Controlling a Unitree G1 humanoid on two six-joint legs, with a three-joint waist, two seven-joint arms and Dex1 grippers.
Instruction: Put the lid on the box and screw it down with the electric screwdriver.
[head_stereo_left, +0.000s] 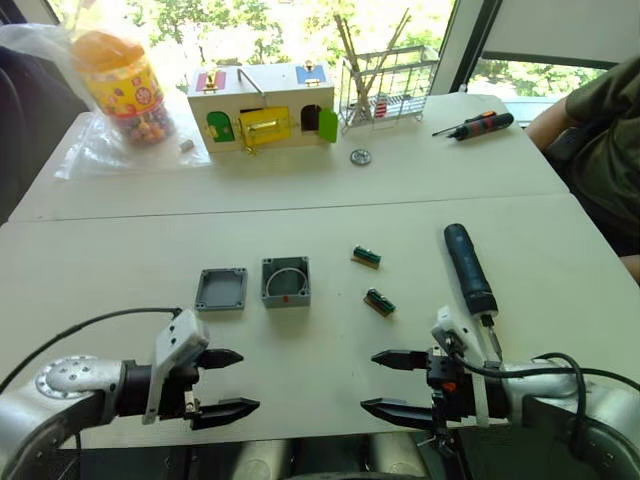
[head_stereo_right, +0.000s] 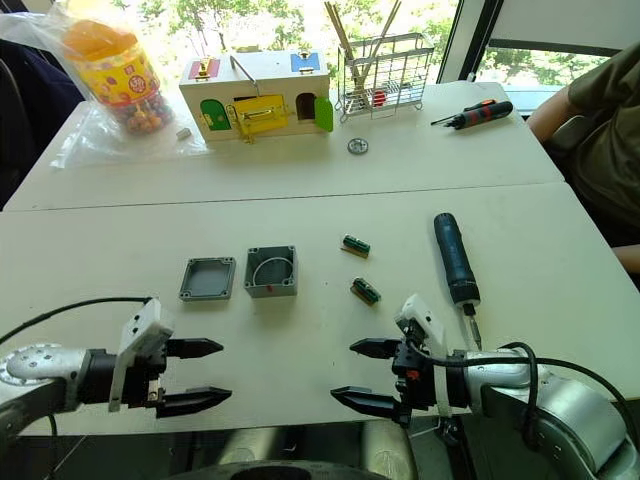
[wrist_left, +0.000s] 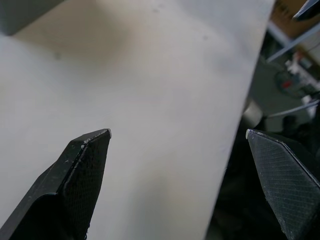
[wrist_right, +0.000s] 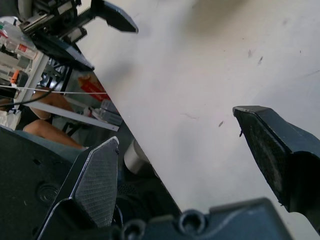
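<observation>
The grey lid (head_stereo_left: 221, 289) lies flat on the white table, just left of the open grey box (head_stereo_left: 286, 281). The dark electric screwdriver (head_stereo_left: 470, 270) lies to the right, bit toward the near edge. My left gripper (head_stereo_left: 240, 383) hovers open at the near edge, in front of the lid, holding nothing. Level with it on the right, my right gripper (head_stereo_left: 383, 383) is open and empty, its wrist close to the screwdriver's bit. The two grippers point toward each other. In the right wrist view the left gripper's fingertips (wrist_right: 117, 17) show across the table.
Two small green parts (head_stereo_left: 366, 257) (head_stereo_left: 379, 301) lie between box and screwdriver. At the back stand a wooden toy house (head_stereo_left: 262, 105), a candy jar (head_stereo_left: 122, 85) in a plastic bag, a wire rack (head_stereo_left: 385, 88), a washer (head_stereo_left: 360, 157) and a red-black manual screwdriver (head_stereo_left: 478, 124). A person (head_stereo_left: 600, 130) sits far right.
</observation>
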